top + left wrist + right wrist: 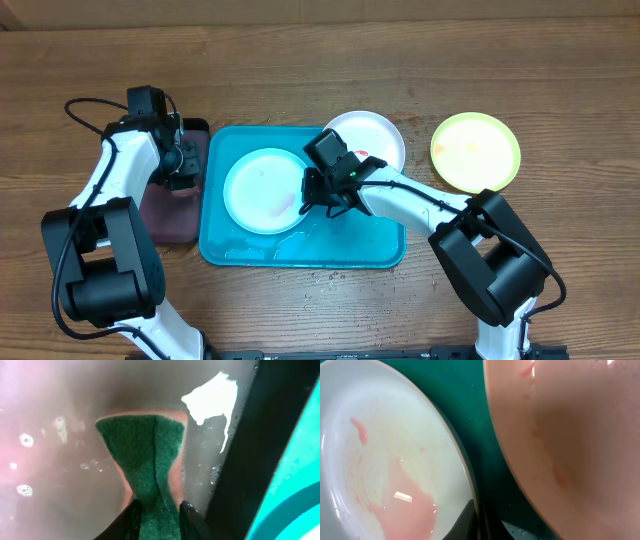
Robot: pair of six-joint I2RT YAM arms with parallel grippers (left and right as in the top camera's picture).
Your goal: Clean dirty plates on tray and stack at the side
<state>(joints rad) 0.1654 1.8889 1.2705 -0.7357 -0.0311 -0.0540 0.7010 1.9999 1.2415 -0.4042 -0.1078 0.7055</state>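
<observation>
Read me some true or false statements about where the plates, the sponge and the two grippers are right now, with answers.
1. The yellow-green plate lies on the tray. False: it lies on the table, right of the tray.
2. The left gripper pinches a green sponge. True.
3. The plate in the middle of the tray has red smears. True.
4. The right gripper is over the yellow-green plate. False: it is at the middle plate's edge.
5. The white plate lies under the yellow-green one. False: they lie apart.
</observation>
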